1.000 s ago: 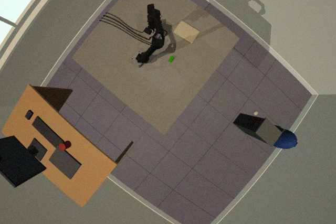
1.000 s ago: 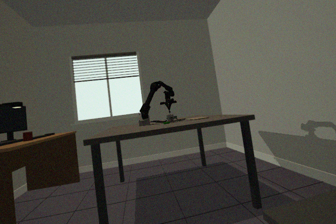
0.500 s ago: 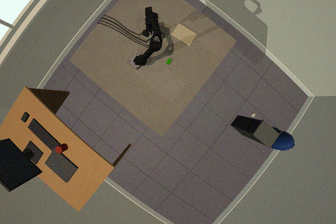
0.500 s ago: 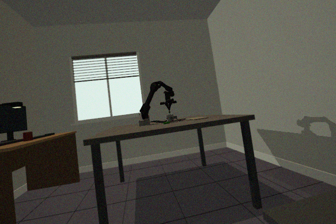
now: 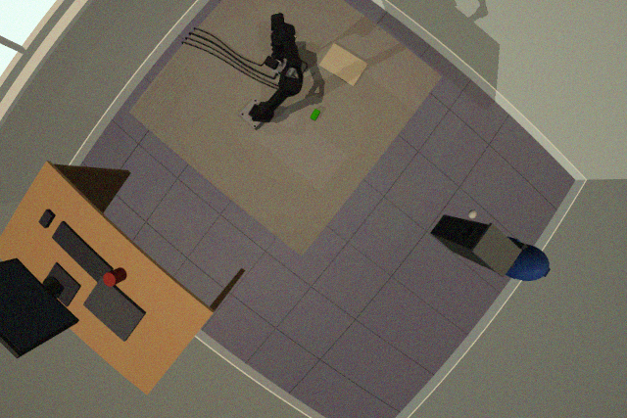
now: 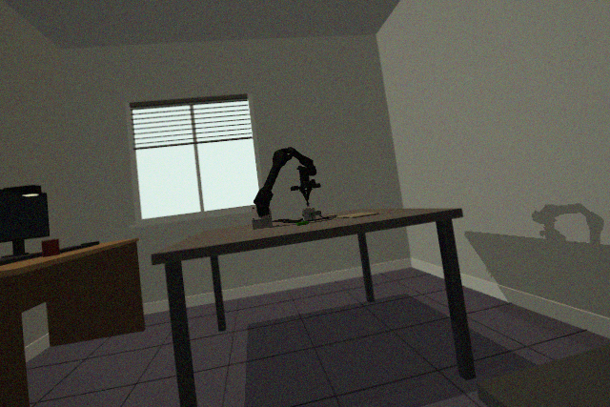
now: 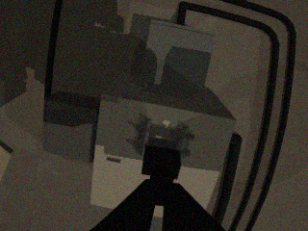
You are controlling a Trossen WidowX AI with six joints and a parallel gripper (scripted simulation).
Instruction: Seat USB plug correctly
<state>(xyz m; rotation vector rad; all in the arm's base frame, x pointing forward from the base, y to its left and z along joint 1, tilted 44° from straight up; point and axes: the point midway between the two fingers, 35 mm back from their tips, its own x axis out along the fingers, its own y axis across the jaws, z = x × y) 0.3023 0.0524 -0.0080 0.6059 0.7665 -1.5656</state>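
The power cube (image 7: 127,180) (image 6: 309,211) is a pale grey block on the table. Its top is partly shadowed in the wrist view and shows a small dark slot (image 7: 114,159) at the left. My gripper (image 7: 160,192) (image 6: 308,203) points down over the cube, shut on the USB plug (image 7: 161,163), a small black body at the fingertips. A grey part with a small bright spot shows just beyond the plug. The plug hides the socket under it, so I cannot tell which way round it is or how deep it sits. The arm mostly hides the cube in the top view.
Grey blocks (image 7: 69,140) (image 7: 188,64) stand against the cube's left and far sides. Black cables (image 7: 274,63) loop round its right side, and several cables (image 5: 227,51) cross the table. A green block (image 5: 314,114) (image 6: 302,222) and a tan pad (image 5: 344,64) (image 6: 356,214) lie nearby.
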